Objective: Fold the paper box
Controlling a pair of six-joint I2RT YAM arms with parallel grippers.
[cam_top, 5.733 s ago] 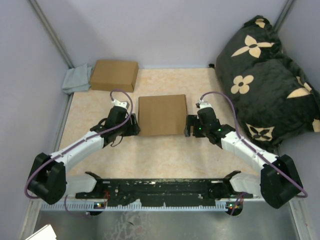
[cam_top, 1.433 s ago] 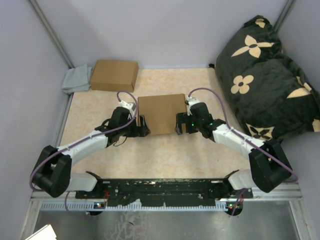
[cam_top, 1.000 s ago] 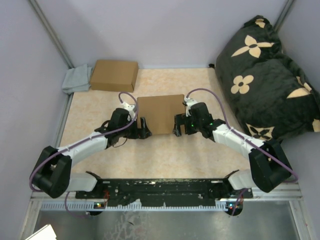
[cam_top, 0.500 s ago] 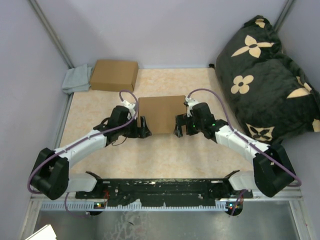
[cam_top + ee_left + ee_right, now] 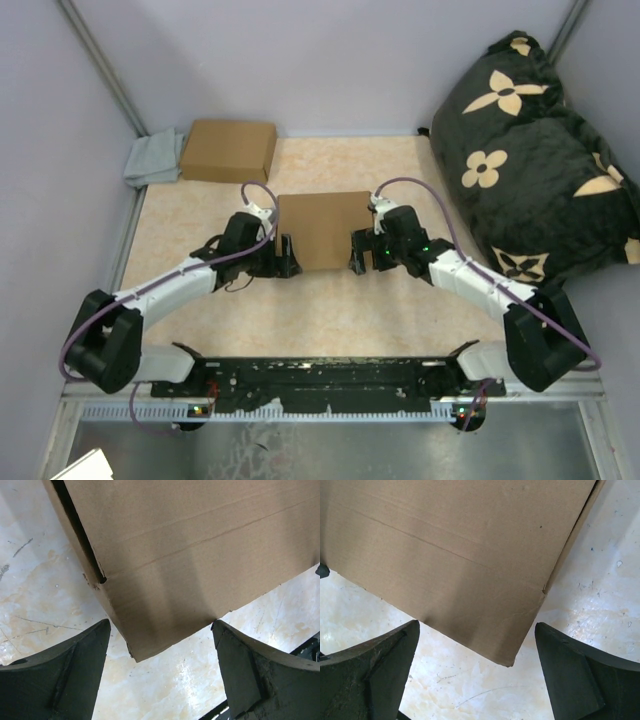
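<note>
Cardboard box (image 5: 322, 230): flat at the middle of the table (image 5: 330, 310), tabletop showing on all sides; slit (image 5: 80, 535) along its left edge.
Left gripper (image 5: 283, 258): fingers (image 5: 55, 675) spread wide, straddling the near-left corner, gripping nothing; contact unclear.
Right gripper (image 5: 358, 252): equally wide, near-right corner between its fingers (image 5: 585, 675), no hold.
Surroundings: carton (image 5: 229, 150) and cloth (image 5: 153, 160) side by side at far left; pillow (image 5: 530, 150) at right.
</note>
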